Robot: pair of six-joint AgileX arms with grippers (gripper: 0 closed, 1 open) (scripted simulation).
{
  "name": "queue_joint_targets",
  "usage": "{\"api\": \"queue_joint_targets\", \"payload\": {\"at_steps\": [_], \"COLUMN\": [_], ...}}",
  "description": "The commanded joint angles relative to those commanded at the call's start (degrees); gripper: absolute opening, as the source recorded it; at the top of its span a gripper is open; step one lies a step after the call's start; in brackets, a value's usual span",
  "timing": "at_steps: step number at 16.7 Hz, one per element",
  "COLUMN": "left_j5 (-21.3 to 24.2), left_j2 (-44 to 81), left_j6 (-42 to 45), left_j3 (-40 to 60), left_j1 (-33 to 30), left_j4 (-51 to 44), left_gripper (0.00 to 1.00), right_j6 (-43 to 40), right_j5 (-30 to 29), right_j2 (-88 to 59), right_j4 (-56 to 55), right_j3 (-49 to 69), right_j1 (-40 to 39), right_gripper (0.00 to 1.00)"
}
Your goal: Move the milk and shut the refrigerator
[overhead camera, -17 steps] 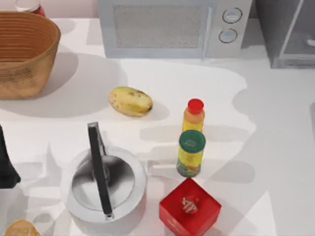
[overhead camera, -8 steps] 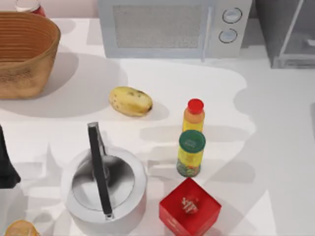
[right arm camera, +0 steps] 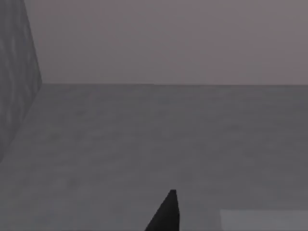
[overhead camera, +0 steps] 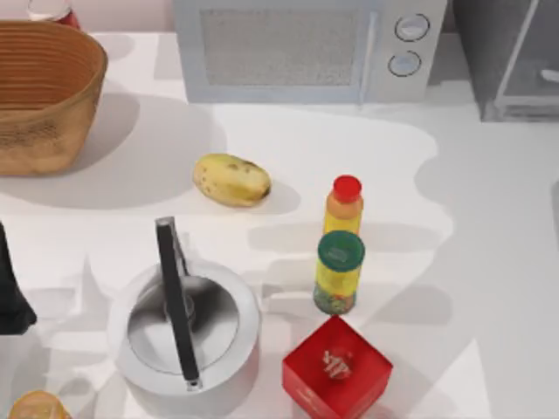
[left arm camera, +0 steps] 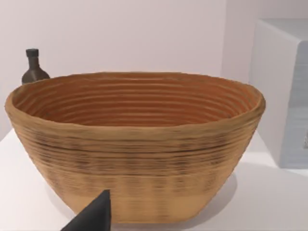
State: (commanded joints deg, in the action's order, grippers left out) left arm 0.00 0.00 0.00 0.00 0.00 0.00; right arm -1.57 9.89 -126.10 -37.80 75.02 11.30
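Where the milk stood could not be told from these views. The refrigerator (overhead camera: 486, 52) sat at the far right corner of the counter (overhead camera: 489, 262), just beside the microwave (overhead camera: 297, 48). Its thin-framed door (overhead camera: 515, 57) was swung open.

The right pincer (right arm camera: 166, 216) appeared to be reaching into a grey box. A dark wall (right arm camera: 17, 72) rose on one side and a flat grey floor ran back to a rear wall, so this was probably the refrigerator's inside. Whether that pincer was wide or narrow could not be told. A pale patch (right arm camera: 262, 220) lay at the frame's edge, with too little in sight to name it.

The main risk was the tight space. A move made without a clear sight of the carton could clip it and tip it over. A sideways drift could also scrape the pincer along the wall. The open door was the second hazard — a wrist pulled out carelessly could catch its frame, and a push made before the arm was clear would shut the door on the arm.

The left pincer (left arm camera: 94, 219) was parked at the counter's left edge, facing the basket (left arm camera: 134, 144) — its opening could not be told either.
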Motion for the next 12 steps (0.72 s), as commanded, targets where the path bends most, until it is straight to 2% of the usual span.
{"api": "queue_joint_targets", "payload": {"at_steps": [2, 3, 12], "left_j5": [0.0, 0.0, 0.0], "left_j2": [0.0, 0.0, 0.0], "left_j6": [0.0, 0.0, 0.0], "left_j3": [0.0, 0.0, 0.0], "left_j1": [0.0, 0.0, 0.0], "left_j4": [0.0, 0.0, 0.0], "left_gripper": [1.0, 1.0, 1.0], "right_j6": [0.0, 0.0, 0.0], "right_j5": [0.0, 0.0, 0.0], "right_j2": [0.0, 0.0, 0.04], "right_j4": [0.0, 0.0, 0.0], "right_j3": [0.0, 0.0, -0.02], "right_j1": [0.0, 0.0, -0.09], "right_gripper": [0.98, 1.0, 1.0]}}
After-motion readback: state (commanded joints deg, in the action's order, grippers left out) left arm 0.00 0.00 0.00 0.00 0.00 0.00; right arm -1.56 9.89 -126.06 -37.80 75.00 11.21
